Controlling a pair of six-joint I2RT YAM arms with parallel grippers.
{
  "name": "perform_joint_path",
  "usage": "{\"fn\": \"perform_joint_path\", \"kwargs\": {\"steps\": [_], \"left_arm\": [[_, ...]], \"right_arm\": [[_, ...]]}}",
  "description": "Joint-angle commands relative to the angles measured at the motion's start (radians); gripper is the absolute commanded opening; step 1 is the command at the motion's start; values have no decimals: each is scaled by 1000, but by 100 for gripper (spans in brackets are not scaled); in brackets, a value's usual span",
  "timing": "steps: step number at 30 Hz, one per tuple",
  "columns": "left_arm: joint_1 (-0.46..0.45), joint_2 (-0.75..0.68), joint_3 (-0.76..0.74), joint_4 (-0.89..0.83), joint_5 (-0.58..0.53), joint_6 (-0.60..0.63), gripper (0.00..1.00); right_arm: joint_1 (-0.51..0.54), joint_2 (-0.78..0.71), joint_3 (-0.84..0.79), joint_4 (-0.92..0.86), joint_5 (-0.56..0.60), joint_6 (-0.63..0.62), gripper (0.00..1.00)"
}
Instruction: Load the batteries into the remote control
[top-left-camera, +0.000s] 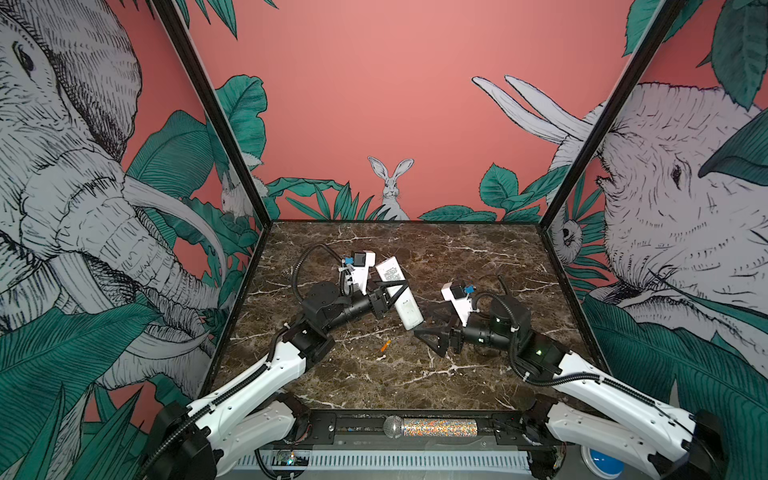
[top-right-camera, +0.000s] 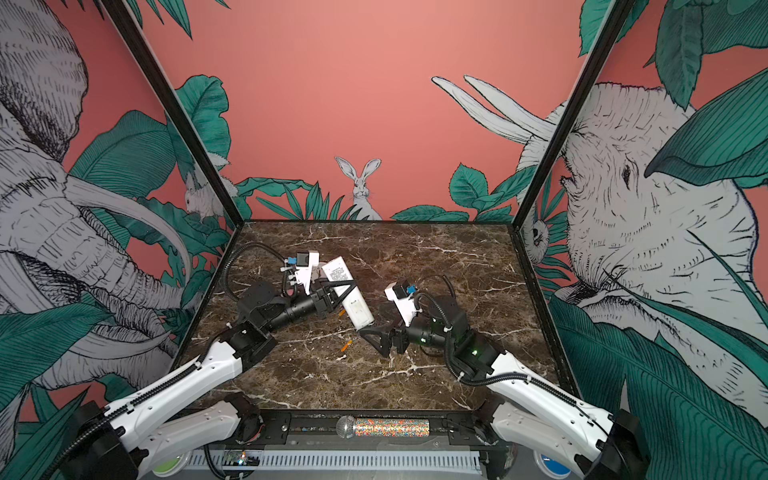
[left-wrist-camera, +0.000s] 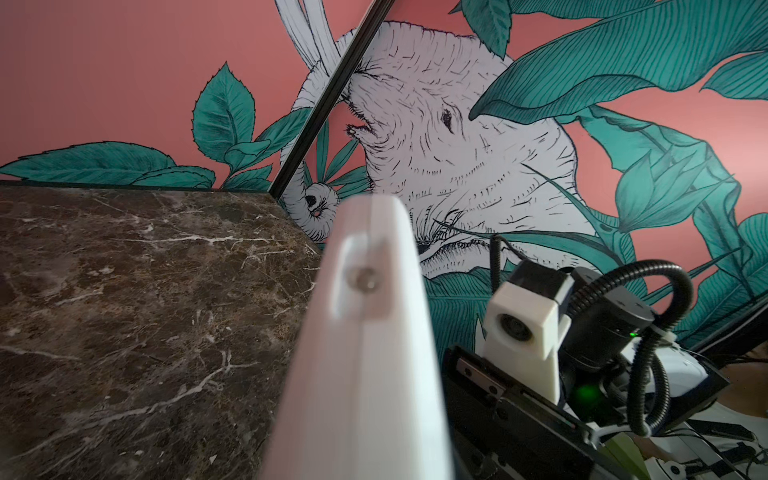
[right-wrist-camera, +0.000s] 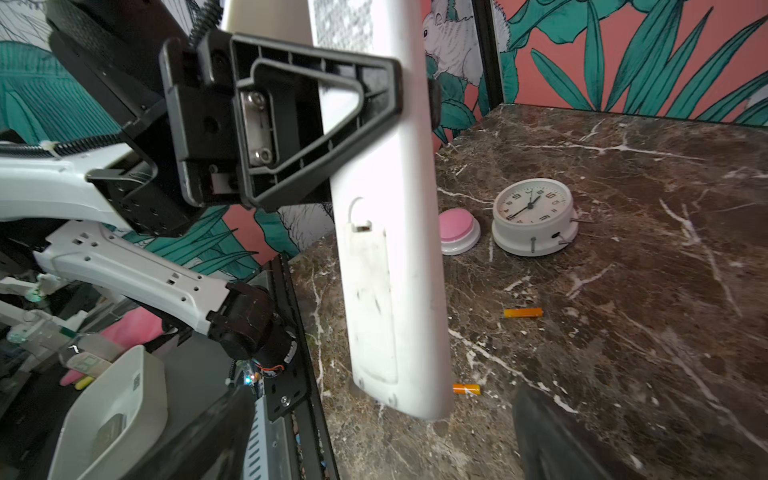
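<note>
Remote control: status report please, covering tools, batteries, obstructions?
Left tool shut on remote control, back cover looks closed. Right tool open, empty. Both batteries loose on table. Clock, pink button well aside.

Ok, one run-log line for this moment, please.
left end effector: shut on remote control | right end effector: open, empty | batteries: both loose on marble table

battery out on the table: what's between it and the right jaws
Only bare marble table between battery and right gripper, jaws open, in both top views.
</note>
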Motion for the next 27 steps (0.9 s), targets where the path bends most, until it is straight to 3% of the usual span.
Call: {"fn": "perform_joint_path", "kwargs": {"steps": [1,11,22,27], "left_arm": [[3,-27,34,-52,-21,33,0],[4,-51,68,-290,-23,115,0],[29,38,80,-421,49,116,0],[41,47,73,-431,70,110,0]], "right_arm": [[-1,-37,55,-105,69,-107,99],[13,-40,75,-187,144,-245,99],[182,63,137,-269,299,-445,99],[231,77,126,-239,304,-488,99]]}}
